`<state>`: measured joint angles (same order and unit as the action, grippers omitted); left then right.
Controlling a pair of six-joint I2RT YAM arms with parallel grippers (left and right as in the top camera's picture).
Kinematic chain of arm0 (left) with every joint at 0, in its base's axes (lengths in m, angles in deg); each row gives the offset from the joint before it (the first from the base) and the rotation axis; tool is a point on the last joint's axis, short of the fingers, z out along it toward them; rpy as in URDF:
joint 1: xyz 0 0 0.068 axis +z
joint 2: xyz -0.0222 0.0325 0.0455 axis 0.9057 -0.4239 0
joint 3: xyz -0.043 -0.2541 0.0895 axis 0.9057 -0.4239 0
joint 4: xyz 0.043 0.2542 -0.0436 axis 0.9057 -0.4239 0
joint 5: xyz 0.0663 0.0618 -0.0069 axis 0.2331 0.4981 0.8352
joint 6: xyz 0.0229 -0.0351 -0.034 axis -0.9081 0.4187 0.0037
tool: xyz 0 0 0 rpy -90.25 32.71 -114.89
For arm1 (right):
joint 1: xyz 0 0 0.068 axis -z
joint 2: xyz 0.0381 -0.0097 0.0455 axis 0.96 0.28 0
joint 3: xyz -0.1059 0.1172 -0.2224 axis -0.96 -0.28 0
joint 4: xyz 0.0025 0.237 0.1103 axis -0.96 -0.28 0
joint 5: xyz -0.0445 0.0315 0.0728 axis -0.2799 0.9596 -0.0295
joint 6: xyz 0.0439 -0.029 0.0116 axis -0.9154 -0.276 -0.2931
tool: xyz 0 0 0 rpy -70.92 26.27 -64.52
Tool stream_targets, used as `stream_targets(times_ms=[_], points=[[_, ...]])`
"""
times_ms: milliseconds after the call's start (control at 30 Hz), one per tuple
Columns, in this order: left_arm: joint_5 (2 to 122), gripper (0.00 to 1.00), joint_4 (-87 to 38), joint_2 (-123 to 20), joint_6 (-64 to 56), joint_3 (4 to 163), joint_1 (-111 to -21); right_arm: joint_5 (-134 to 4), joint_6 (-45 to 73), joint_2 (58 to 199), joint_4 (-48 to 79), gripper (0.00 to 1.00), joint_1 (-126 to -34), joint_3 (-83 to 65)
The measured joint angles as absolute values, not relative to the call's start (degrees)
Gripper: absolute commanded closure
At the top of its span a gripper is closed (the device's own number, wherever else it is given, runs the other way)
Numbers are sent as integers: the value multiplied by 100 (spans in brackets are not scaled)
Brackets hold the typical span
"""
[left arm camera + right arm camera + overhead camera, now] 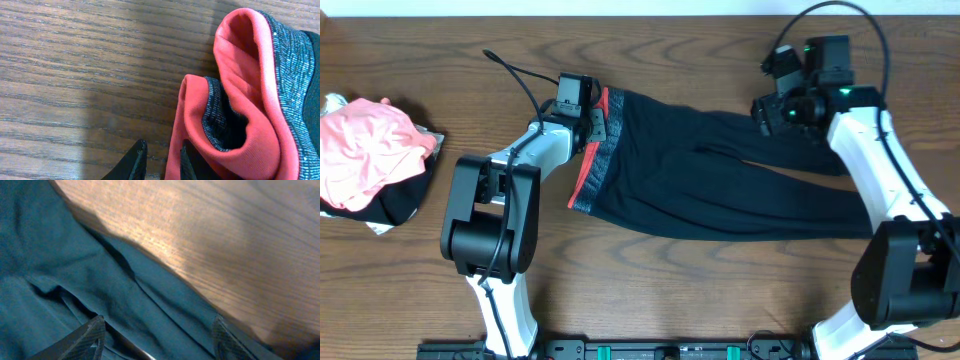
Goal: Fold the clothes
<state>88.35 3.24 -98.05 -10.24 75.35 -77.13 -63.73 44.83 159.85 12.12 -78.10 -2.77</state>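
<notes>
From overhead, black pants lay spread across the middle of the table, waistband to the left and legs to the right. A pink pile of clothes sat well apart at the left edge. The left gripper sat at the waistband; only its wrist view showed the jaws drawn close, still slightly open at the red edge of the curled grey band. The right gripper hovered over the leg ends; its wrist view showed the jaws spread wide above dark cloth, gripping nothing.
</notes>
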Motion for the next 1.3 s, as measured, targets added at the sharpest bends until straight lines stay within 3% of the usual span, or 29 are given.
stream_targets(times_ms=[567,767,833,1300], points=[[8833,76,398,-9805,-1024,7535,-7713,-5475,4168,16977,1039,37,-9137,-301],[8833,68,481,-9805,-1011,7535,-7713,-5414,3987,17204,1243,35,-9604,-325],[8835,64,488,-9805,-1013,7535,-7713,-5405,3936,17206,1234,34,-9666,-325],[8831,63,381,-9796,-1002,7542,-7706,-5364,3772,17580,611,36,-9913,-308]])
